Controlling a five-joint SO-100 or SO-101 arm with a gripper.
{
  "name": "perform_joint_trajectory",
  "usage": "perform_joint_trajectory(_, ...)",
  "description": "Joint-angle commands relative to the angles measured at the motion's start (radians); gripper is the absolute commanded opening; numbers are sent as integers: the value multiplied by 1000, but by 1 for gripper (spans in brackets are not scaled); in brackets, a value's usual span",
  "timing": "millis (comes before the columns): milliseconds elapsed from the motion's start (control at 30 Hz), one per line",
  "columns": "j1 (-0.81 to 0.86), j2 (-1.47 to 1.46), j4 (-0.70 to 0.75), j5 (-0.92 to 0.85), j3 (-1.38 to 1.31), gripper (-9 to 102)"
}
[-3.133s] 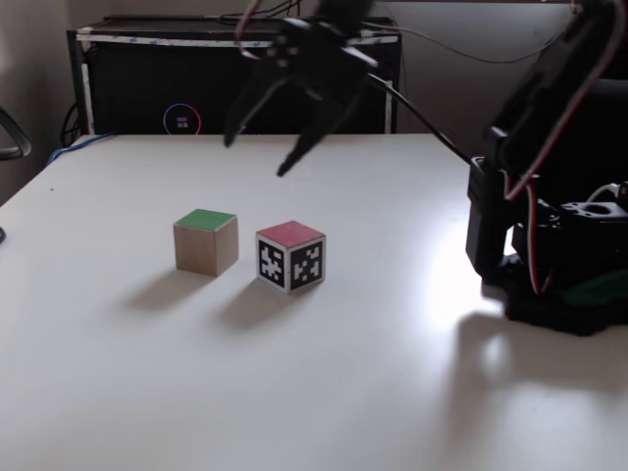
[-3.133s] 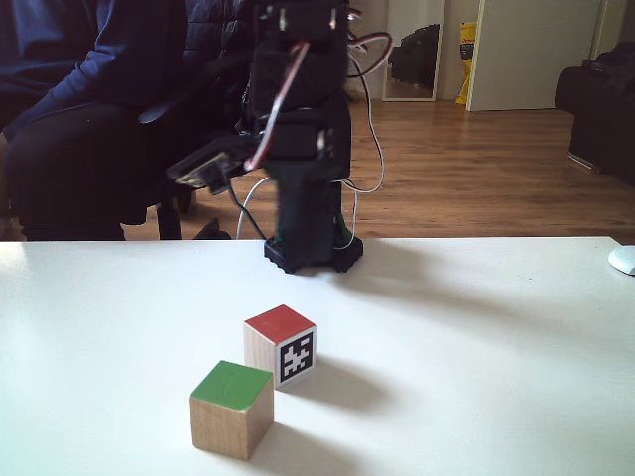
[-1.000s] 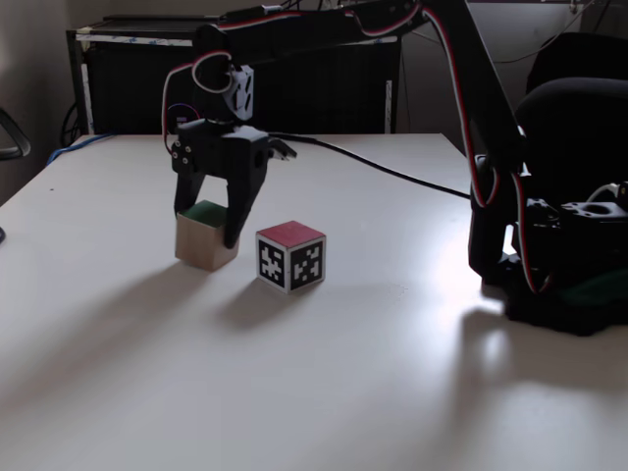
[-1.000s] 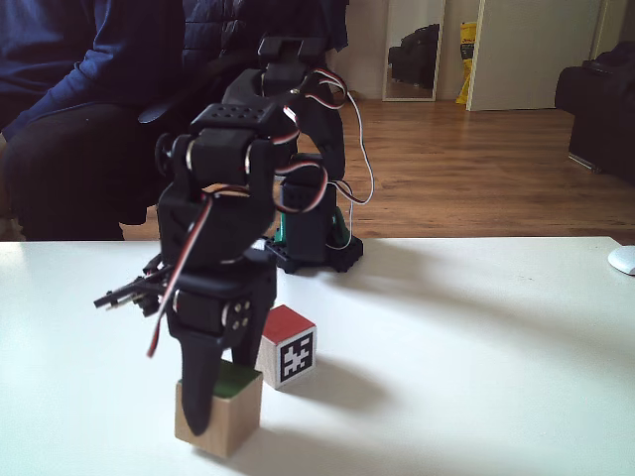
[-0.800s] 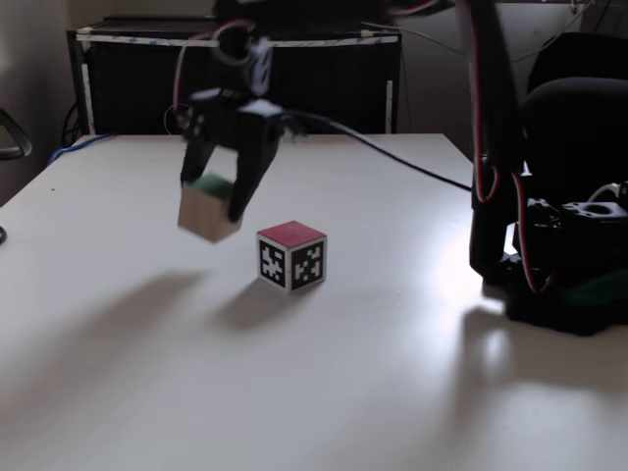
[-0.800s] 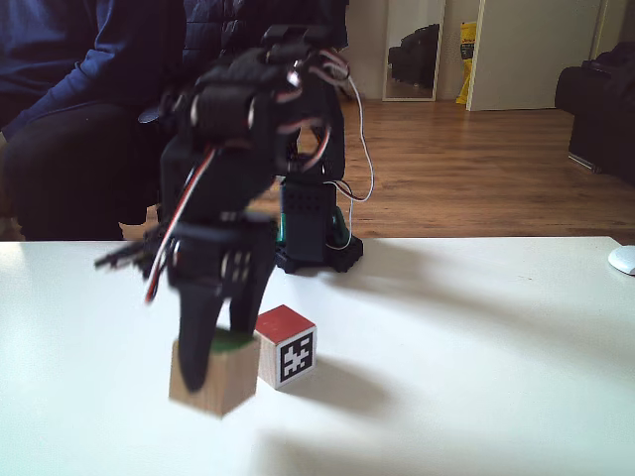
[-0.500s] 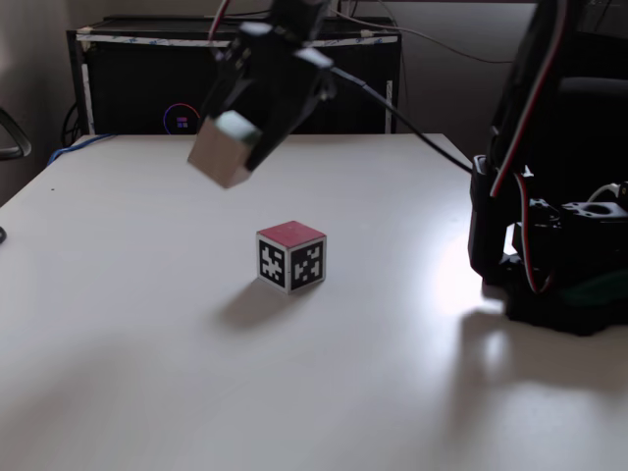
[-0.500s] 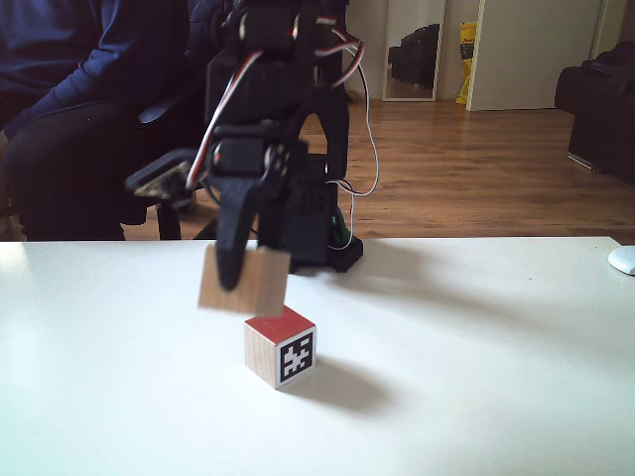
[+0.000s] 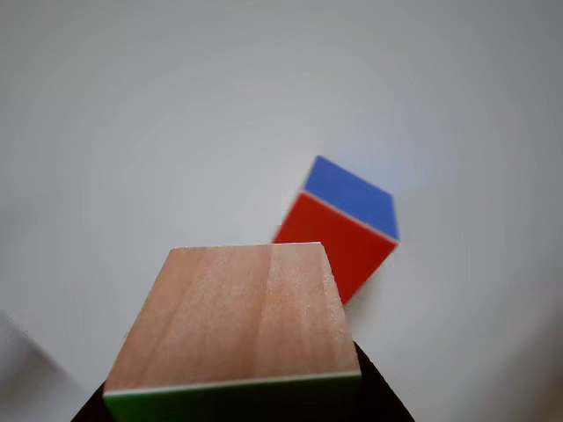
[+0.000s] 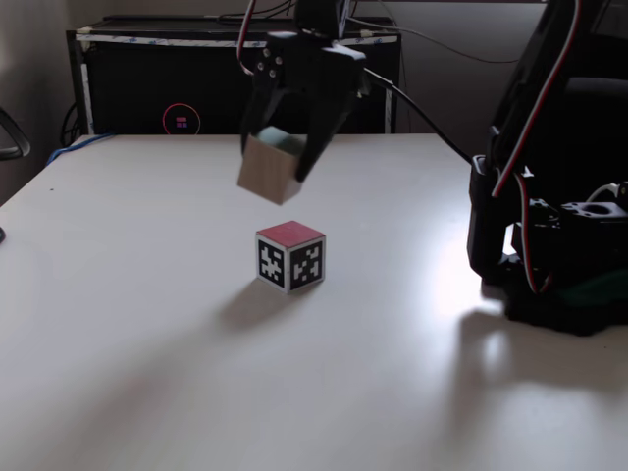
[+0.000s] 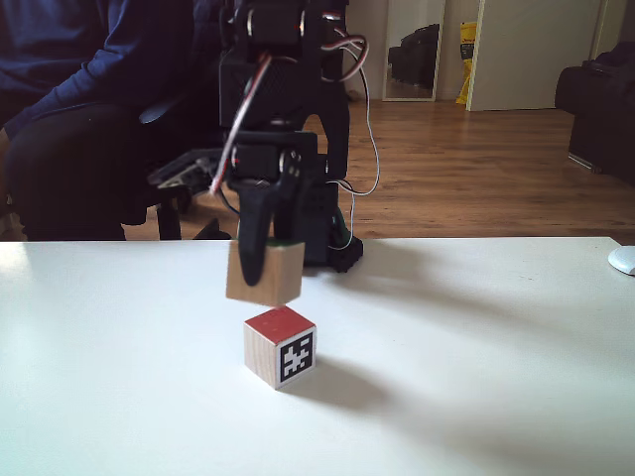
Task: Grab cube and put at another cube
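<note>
The gripper (image 10: 287, 149) was clamped on the cube (image 10: 268, 174), holding it tilted in the air. Another cube (image 10: 290, 256) sat on the tabletop (image 10: 147, 373) just below the gripper, probably so the load could be lowered onto it.

We see a smooth white table (image 10: 147, 373) filling the lower part of both fixed views. In one fixed view, a black cabinet with a pale top edge (image 10: 128, 88) stands behind the table at the upper left, with a small glowing red-and-blue ring (image 10: 181, 120) on its front, and a blue cable (image 10: 78, 147) runs beside it at the left edge. In the other fixed view, we find a person in dark blue clothing (image 11: 79, 89) seated at the upper left, a warm brown wooden floor (image 11: 476, 169) beyond, a leaning mirror (image 11: 415, 50) at top centre, and a white rounded object (image 11: 623, 260) at the table's right edge.
</note>
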Motion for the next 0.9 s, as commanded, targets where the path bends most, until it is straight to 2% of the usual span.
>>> perform_joint_trajectory(0,0,5,8,-14,15,7)
perform_joint_trajectory(367,-3,14,114,-20,-3,7)
perform_joint_trajectory(867,-37,-60,69,15,-12,7)
